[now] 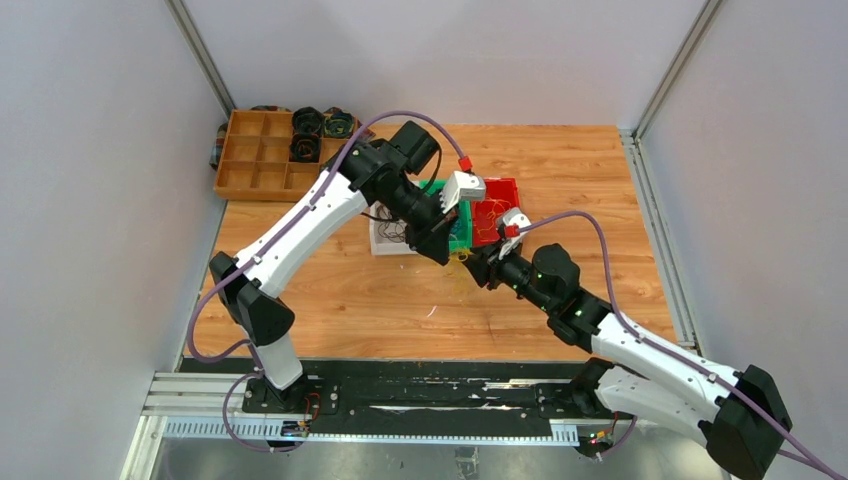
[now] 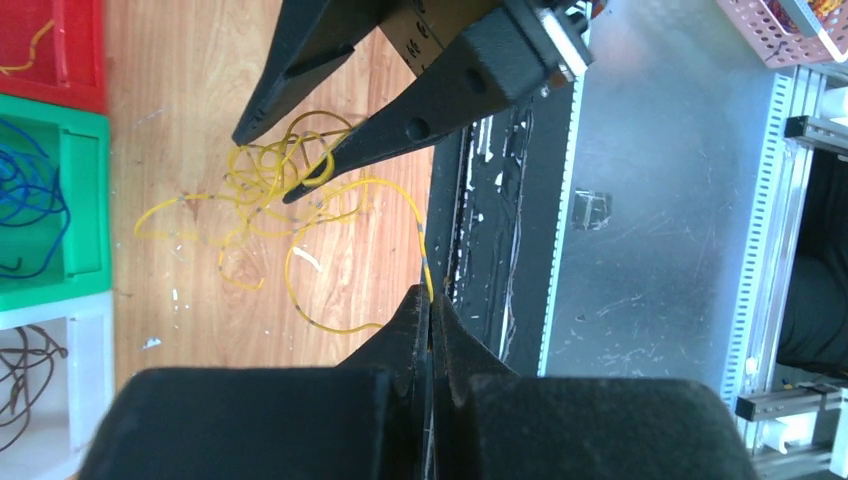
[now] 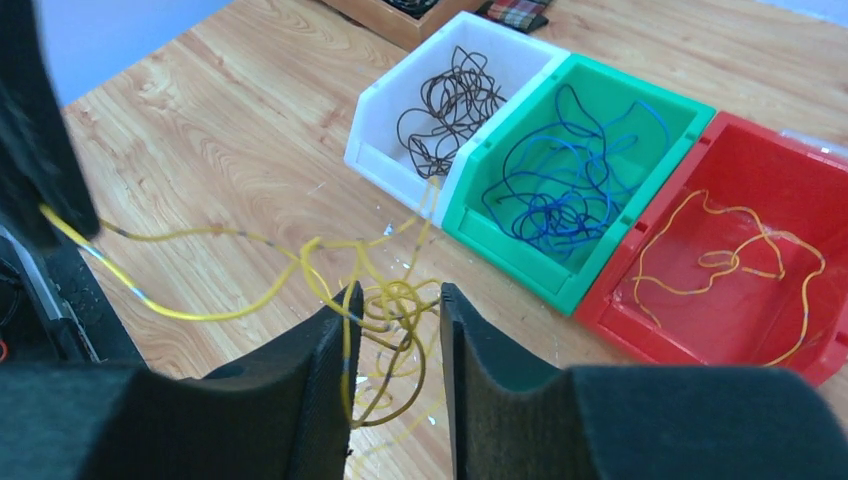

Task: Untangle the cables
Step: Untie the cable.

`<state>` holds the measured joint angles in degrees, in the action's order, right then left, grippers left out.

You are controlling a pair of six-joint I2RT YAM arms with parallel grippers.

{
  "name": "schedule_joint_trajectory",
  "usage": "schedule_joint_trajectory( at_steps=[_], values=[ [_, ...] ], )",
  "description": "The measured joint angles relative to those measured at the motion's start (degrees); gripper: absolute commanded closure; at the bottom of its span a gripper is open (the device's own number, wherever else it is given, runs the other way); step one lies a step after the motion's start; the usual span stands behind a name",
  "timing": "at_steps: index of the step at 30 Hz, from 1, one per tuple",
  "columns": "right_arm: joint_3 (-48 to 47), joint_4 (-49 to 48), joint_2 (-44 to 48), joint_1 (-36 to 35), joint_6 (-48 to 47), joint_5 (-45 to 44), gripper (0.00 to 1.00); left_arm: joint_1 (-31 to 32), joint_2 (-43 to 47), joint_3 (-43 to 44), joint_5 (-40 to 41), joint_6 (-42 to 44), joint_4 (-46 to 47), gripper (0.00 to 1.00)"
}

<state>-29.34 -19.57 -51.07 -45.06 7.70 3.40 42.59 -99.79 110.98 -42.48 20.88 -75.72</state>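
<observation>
Yellow cables [image 2: 272, 172] hang in a messy knot above the wooden bench [image 3: 230, 120], just in front of three boxes. The right tool [image 3: 397, 298] is partly open, with one finger on each side of the knot, not squeezing it. The left tool [image 2: 430, 325] is pinched tight on one yellow strand [image 2: 398, 190] that runs out from the knot. Brown cables [image 3: 455, 100] sit in the white box [image 3: 385, 168]. Blue cables [image 3: 560, 195] sit in the green box [image 3: 500, 250]. One more yellow cable [image 3: 730, 262] sits in the red box [image 3: 625, 318].
</observation>
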Motion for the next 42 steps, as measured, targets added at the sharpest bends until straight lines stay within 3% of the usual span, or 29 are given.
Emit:
schedule_joint_trajectory(
  at_steps=[7, 17, 27, 31, 36, 42],
  values=[
    [4.31, -0.50, 1.14, 0.00, 2.34, -2.60, 0.72, -0.04, 2.54, 1.49, 2.71, -0.33, -0.31, 0.99],
    [10.75, -0.07, 4.48, 0.00, 5.90, -6.84, 0.77, -0.04, 6.54, 8.48, 12.94, 0.33, -0.74, 1.00],
    [14.43, 0.83, 6.56, 0.02, 10.21, -8.02, 0.71, -0.04, 8.76, 17.90, 18.58, 1.64, -0.90, 1.00],
    [14.43, 1.11, 6.60, 0.02, 11.02, -7.93, 0.59, -0.04, 9.55, 20.33, 18.43, 1.20, -0.87, 1.00],
    [13.84, 4.52, 10.78, 0.02, 11.85, -6.86, 0.31, -0.04, 11.17, 19.04, 18.29, 1.22, -0.83, 1.00],
    [4.28, 7.56, 15.32, -0.11, 9.88, -2.27, 0.28, 0.31, 13.05, 14.16, 19.19, 2.38, -0.96, 0.99]
  ],
)
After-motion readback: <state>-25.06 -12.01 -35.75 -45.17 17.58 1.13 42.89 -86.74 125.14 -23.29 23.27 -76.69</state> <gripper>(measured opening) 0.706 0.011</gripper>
